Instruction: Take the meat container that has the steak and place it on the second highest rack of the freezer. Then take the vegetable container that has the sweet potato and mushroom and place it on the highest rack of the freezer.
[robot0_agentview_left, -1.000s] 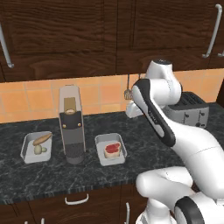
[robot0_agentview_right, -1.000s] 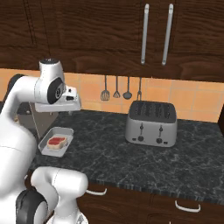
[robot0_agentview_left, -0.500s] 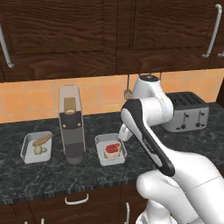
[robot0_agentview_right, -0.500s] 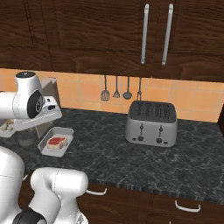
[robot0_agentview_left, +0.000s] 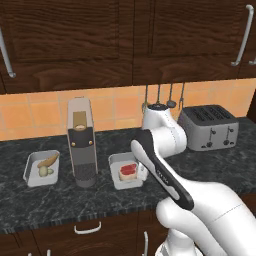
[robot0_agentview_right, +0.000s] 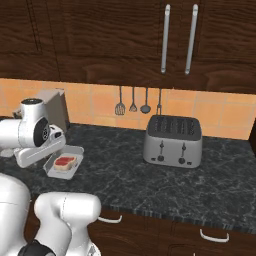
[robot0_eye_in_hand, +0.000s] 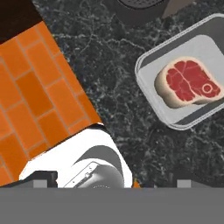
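Flat red steak (robot0_eye_in_hand: 189, 81) with a pale fatty rim, lying inside a shallow grey rectangular meat container (robot0_eye_in_hand: 148, 63) on the dark speckled stone counter (robot0_eye_in_hand: 113, 87), ahead of and off to one side of the pincer (robot0_eye_in_hand: 109, 183); not under it yet, not touched

Pincer released, jaws spread wide, nothing between them, only the dark tips peeking up at the lower edge of the hand view

Second shallow grey vegetable container (robot0_agentview_left: 33, 171) with the tan-orange sweet potato (robot0_agentview_left: 48, 160) and small pale mushroom (robot0_agentview_left: 45, 171), well apart from the pincer, beyond the tall grey coffee machine (robot0_agentview_left: 81, 141) standing just beside the meat container

Likely risks: closing off-centre, since the container sits to the side of the jaws rather than between them, so a tip may land on the rim and tip or shove the tray across the counter; pinching the steak instead of the wall; clipping the coffee machine while lining up; on lifting, a thin-wall grip tilting the tray and sliding the small steak out
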